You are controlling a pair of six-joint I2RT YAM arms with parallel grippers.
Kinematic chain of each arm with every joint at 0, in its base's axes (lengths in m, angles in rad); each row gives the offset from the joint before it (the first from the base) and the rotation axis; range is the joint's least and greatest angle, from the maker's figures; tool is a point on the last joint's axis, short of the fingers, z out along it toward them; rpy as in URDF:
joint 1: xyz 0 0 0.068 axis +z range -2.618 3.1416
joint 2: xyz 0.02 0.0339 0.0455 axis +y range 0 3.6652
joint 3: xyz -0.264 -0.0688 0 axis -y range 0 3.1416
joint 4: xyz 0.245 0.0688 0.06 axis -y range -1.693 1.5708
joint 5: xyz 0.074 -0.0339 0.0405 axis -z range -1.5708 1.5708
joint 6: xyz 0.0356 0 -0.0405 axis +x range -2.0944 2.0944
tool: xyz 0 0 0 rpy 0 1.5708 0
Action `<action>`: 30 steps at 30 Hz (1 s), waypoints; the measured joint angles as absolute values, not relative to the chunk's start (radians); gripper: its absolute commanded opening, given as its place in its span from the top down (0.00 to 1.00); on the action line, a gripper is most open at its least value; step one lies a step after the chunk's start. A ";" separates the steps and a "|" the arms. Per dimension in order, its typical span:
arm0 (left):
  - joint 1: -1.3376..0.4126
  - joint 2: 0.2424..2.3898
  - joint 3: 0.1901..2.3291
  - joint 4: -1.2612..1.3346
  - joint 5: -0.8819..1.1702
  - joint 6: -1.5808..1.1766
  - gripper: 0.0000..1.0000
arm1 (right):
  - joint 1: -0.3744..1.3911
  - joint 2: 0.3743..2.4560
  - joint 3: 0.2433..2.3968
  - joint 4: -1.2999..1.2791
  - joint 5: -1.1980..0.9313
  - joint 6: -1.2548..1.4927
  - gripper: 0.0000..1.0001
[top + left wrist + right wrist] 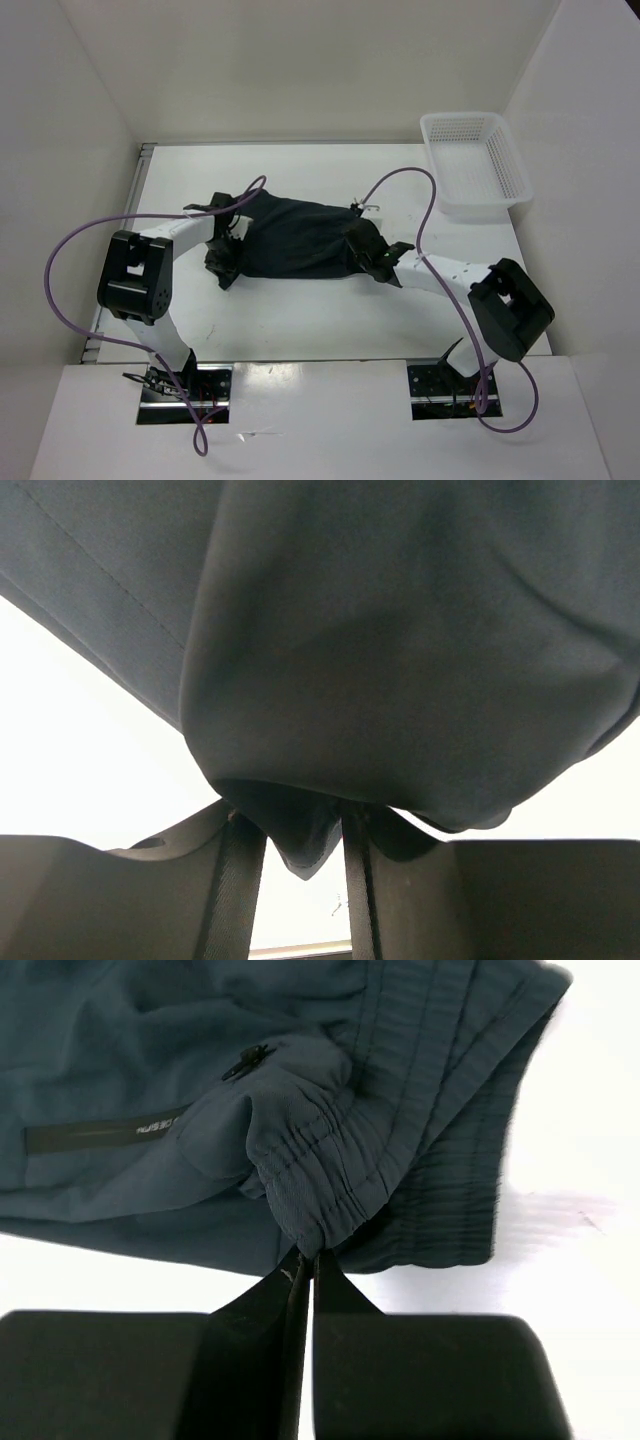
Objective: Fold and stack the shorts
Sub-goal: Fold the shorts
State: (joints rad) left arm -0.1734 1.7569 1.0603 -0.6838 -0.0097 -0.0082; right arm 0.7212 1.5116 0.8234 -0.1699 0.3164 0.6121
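Gripping the shorts [300, 240] at mid bench [300, 310], left jaws closing on bunched cloth and right jaws pinched on the waistband [400, 1160], you should lift both ends level so the fold lands square.

Robot lab test cell, a staged bench setup rather than a home or shop.
Bare white table [330, 320] boxed in by plain white wall panels [300, 70] to the left, right and far side of the arms. Left arm [140, 275] and right arm [505, 305] bolted on metal base plates [185, 390] at the near edge, loose purple cables [60, 260] looping off each. Props: dark shorts [300, 240] between the two arms, white mesh basket [478, 205] beyond the right arm.
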 measured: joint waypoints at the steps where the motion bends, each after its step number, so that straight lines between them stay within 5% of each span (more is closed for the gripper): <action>1: -0.172 1.757 1.060 -0.683 -0.010 -0.008 0.63 | 0.721 1.512 0.823 -0.167 0.327 0.593 1.00; 21: -0.108 1.761 1.063 -0.679 0.017 -0.009 0.71 | 0.867 1.472 0.960 -0.371 0.363 -0.117 1.00; 23: -0.106 1.764 1.066 -0.681 0.019 -0.009 0.71 | 0.902 1.485 0.944 -0.419 0.374 -0.141 0.93; 28: -0.093 1.765 1.067 -0.683 0.031 -0.011 0.72 | 0.911 1.497 0.907 -0.505 0.448 -0.169 0.49; 30: -0.089 1.765 1.067 -0.683 0.033 -0.012 0.71 | 0.910 1.496 0.893 -0.527 0.464 -0.172 0.40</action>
